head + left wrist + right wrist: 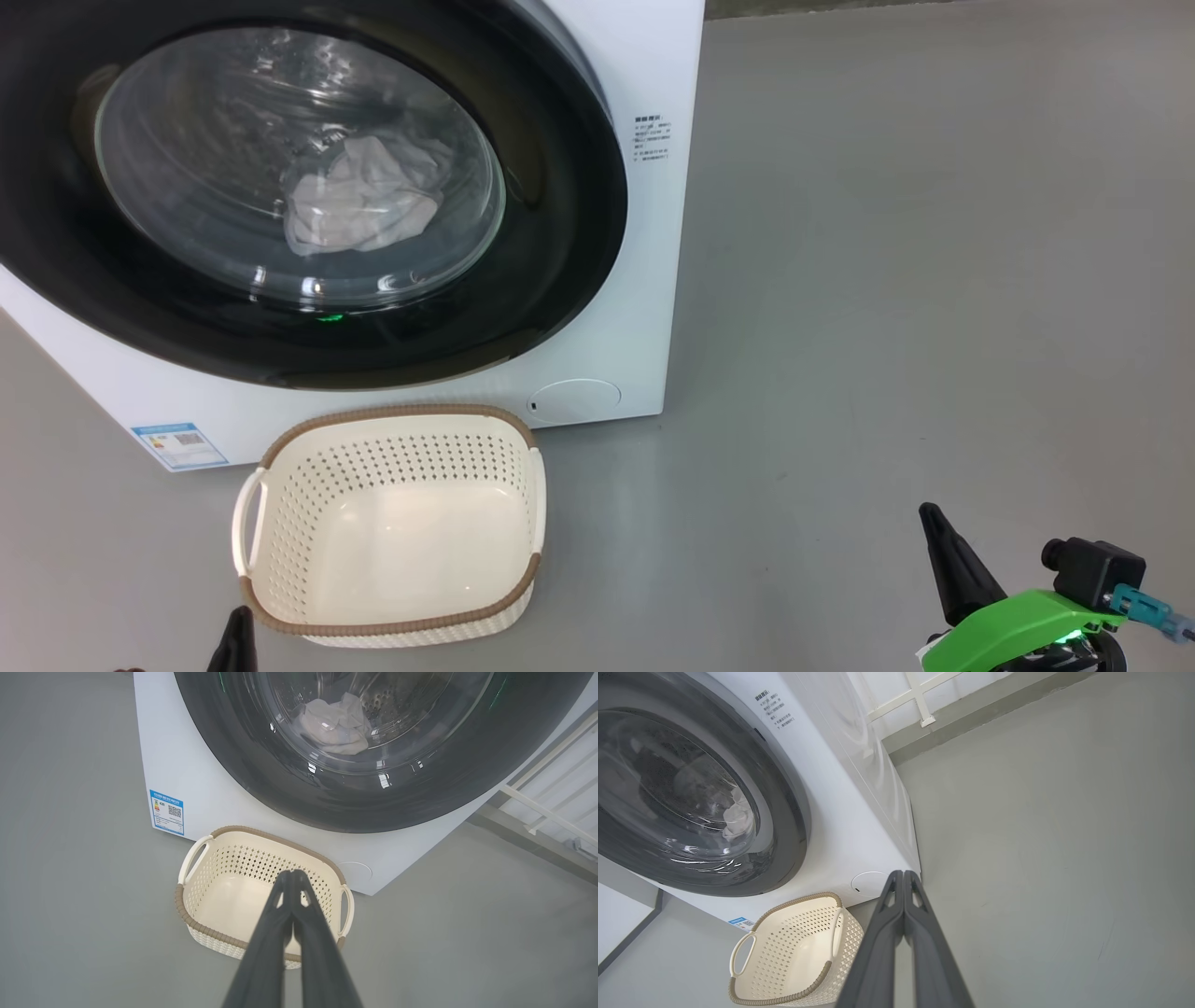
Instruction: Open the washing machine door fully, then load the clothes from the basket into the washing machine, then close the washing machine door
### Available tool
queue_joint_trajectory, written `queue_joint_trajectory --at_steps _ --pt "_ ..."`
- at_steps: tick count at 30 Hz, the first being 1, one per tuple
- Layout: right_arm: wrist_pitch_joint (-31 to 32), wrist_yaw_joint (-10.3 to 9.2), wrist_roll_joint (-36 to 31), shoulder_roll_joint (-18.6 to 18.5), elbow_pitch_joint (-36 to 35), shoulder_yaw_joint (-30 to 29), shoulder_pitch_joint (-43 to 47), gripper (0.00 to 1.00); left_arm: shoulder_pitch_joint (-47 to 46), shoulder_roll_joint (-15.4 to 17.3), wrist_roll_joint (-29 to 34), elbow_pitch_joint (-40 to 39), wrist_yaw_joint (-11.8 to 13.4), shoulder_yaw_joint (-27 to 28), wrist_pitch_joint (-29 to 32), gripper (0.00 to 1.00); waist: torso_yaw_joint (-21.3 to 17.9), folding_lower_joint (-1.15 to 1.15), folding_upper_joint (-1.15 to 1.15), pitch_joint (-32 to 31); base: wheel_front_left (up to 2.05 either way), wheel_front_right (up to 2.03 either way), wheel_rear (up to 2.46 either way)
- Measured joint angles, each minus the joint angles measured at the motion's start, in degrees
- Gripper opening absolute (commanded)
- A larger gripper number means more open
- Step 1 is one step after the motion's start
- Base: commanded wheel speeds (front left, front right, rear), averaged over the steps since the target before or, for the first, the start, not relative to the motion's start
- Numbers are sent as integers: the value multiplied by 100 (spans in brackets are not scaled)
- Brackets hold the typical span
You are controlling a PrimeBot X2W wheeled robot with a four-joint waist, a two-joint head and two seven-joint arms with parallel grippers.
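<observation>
The white washing machine (644, 308) stands on the floor with its black-rimmed round door (560, 233) closed flat against the front. Through the glass porthole a pale white cloth (359, 201) lies in the drum. The cream basket (392, 523) sits empty in front of the machine. My left gripper (292, 875) is shut, its fingers together just off the basket's front-left corner; one tip (238, 639) shows at the head view's bottom edge. My right gripper (903, 875) is shut too, hanging over bare floor right of the basket, with its fingertip (938, 546) at the lower right.
Grey floor (887, 280) spreads wide to the right of the machine. A blue label sticker (179, 445) and a round service flap (574, 399) mark the machine's lower front. A white frame and wall base (920, 700) run behind the machine.
</observation>
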Motion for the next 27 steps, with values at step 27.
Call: queue_joint_trajectory --at_steps 27 --pt "474 -1 1514 153 -269 -299 1 0 -149 -93 -1526 -60 1 112 463 0 86 0 0 -79 0 0 0"
